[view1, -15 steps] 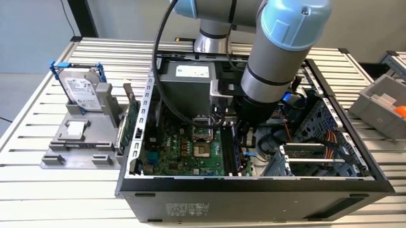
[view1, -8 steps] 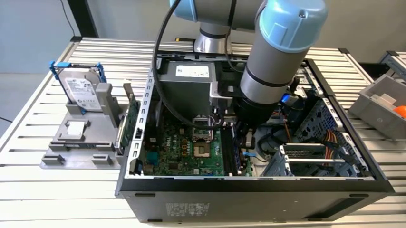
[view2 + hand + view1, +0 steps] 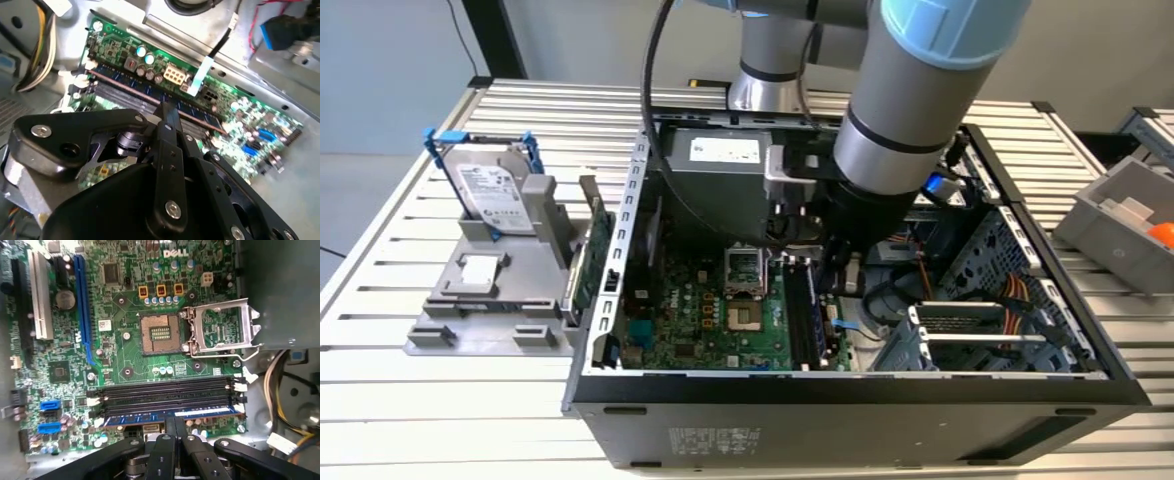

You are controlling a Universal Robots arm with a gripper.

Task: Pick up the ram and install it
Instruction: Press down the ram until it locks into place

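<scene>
Inside the case, the arm reaches down over the motherboard, its gripper at the row of memory slots. The ram lies in the slot closest to the board's edge, a bluish strip running the length of the row, and the fingers are pinched together on its middle. Cables and a drive cage crowd the case on the exterior view's right of the arm. The first wrist view looks straight down on the open socket and its raised frame. The second wrist view shows the ram edge-on past the black linkage. Outside the case, on the exterior view's left, a grey stand holds a hard drive upright and a green card on edge.
</scene>
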